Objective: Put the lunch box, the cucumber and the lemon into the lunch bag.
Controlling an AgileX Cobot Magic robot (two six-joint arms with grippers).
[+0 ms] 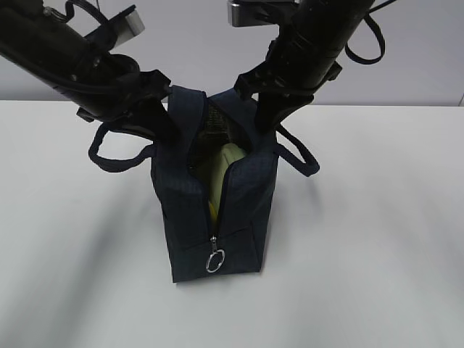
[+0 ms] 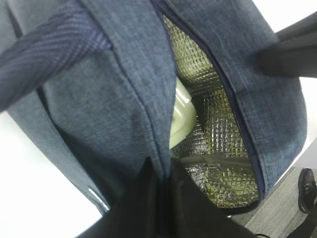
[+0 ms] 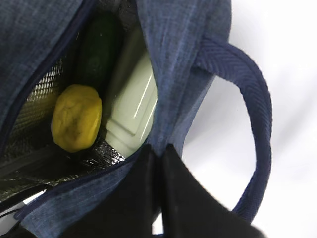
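Note:
The navy lunch bag (image 1: 194, 210) stands on the white table with its zipper open along the top. My left gripper (image 2: 162, 166) is shut on the bag's left rim, and my right gripper (image 3: 158, 148) is shut on the right rim beside a loop handle (image 3: 253, 114). Together they hold the mouth apart. Inside, in the right wrist view, the yellow lemon (image 3: 77, 117) lies next to the dark green cucumber (image 3: 96, 49) and the sage-green lid of the lunch box (image 3: 132, 106). The lunch box (image 2: 181, 119) also shows against the silver lining (image 2: 218, 148).
The zipper's metal ring pull (image 1: 214, 261) hangs low on the bag's near face. Both black arms come down from the top corners to the bag. The white table (image 1: 377, 275) surrounds the bag, with a grey wall behind it.

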